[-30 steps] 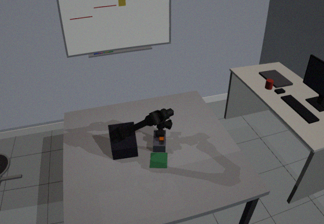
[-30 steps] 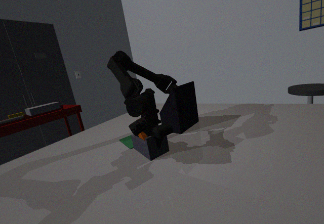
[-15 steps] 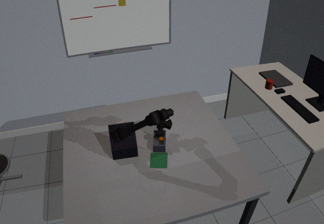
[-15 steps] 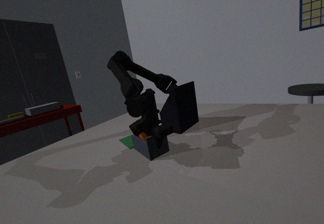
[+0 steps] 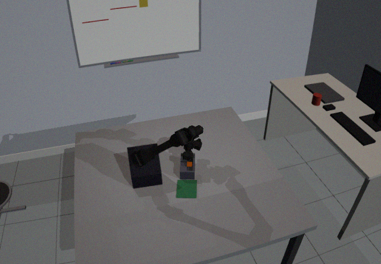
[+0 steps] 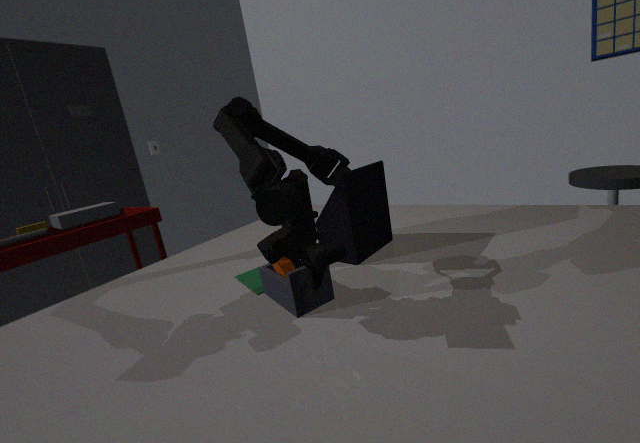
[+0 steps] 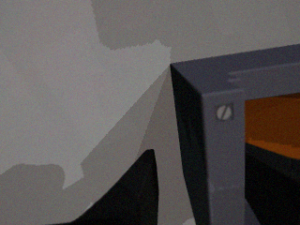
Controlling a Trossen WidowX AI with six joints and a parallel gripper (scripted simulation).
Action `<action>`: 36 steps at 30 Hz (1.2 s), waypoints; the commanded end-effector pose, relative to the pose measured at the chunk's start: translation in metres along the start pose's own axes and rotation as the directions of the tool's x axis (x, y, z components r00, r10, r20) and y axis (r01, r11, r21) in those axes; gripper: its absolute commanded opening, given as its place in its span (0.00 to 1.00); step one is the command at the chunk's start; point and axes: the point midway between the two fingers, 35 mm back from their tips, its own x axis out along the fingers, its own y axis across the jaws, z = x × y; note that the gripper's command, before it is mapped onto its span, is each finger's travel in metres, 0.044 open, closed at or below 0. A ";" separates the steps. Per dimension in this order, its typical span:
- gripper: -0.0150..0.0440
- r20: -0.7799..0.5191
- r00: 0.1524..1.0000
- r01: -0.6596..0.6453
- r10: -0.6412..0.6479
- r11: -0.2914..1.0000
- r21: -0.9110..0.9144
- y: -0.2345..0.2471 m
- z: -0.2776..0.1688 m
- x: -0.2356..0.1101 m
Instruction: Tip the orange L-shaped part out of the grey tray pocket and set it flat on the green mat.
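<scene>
The arm (image 6: 268, 138) folds from its elbow at upper centre of the exterior view, wrist pointing down, gripper (image 6: 297, 262) part-open, fingers empty.

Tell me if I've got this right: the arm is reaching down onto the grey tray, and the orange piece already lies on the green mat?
Not quite. In the top view the orange piece sits in the grey tray under the gripper; the green mat beside it has nothing on it.

Grey tray corner (image 7: 220, 141) with screw (image 7: 224, 112), orange part (image 7: 272, 119) tilted inside.
</scene>
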 end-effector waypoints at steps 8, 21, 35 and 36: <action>0.56 -0.005 1.000 -0.006 0.006 1.000 0.003 -0.006 0.002 -0.087; 0.56 0.015 1.000 -0.013 0.013 1.000 -0.003 -0.005 0.003 -0.098; 0.56 0.015 1.000 -0.013 0.013 1.000 -0.003 -0.005 0.003 -0.098; 0.56 0.015 1.000 -0.013 0.013 1.000 -0.003 -0.005 0.003 -0.098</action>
